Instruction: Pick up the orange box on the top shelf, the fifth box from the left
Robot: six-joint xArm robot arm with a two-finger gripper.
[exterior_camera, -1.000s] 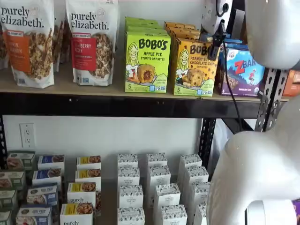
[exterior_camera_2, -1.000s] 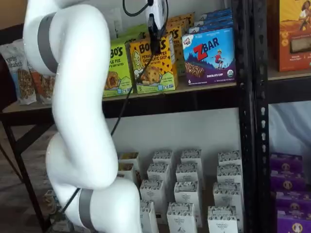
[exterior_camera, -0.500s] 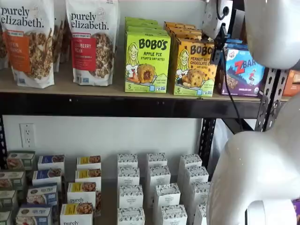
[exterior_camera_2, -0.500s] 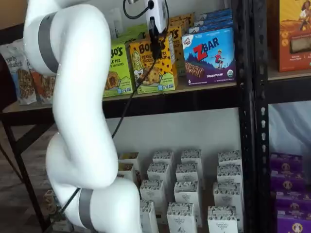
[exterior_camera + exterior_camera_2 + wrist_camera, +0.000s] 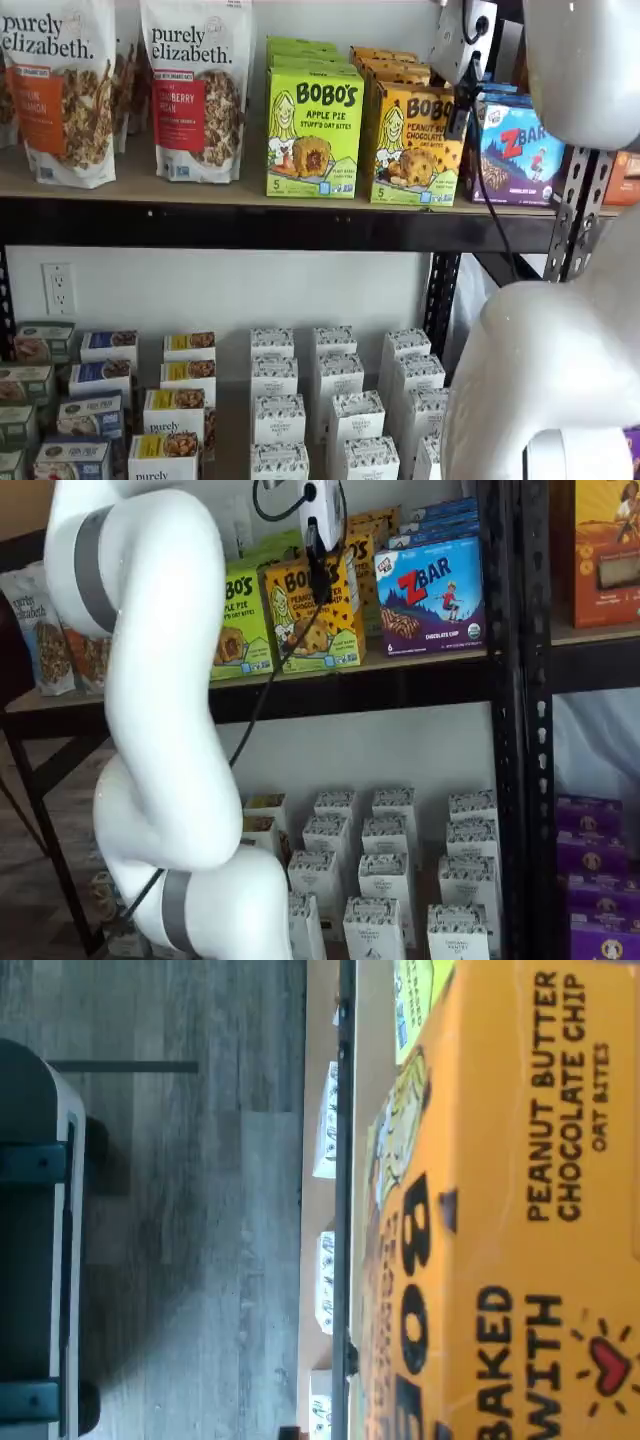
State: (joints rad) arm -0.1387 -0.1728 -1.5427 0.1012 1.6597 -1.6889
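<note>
The orange box (image 5: pixel 410 150) stands on the top shelf (image 5: pixel 250 222) between a lime-green box and a purple-blue box, with more orange boxes behind it. It shows in both shelf views (image 5: pixel 330 630). My gripper (image 5: pixel 462 100) hangs at the box's upper front; one black finger (image 5: pixel 318 568) hangs clear of the front face and the other is hidden. It is not closed on the box. The wrist view shows the box's orange top (image 5: pixel 500 1210) very close, with the shelf's black rail (image 5: pixel 345 1160) beside it.
A lime-green Apple Pie box (image 5: pixel 313 130) stands left of the orange box and a ZBar box (image 5: pixel 520 150) right of it. Granola bags (image 5: pixel 195 90) stand further left. Small white cartons (image 5: pixel 330 400) fill the lower level. My white arm (image 5: pixel 160 730) and a black upright (image 5: pixel 510 730) stand in front.
The black finger has shifted slightly in front of the orange box's front face. The box itself has not visibly moved.
</note>
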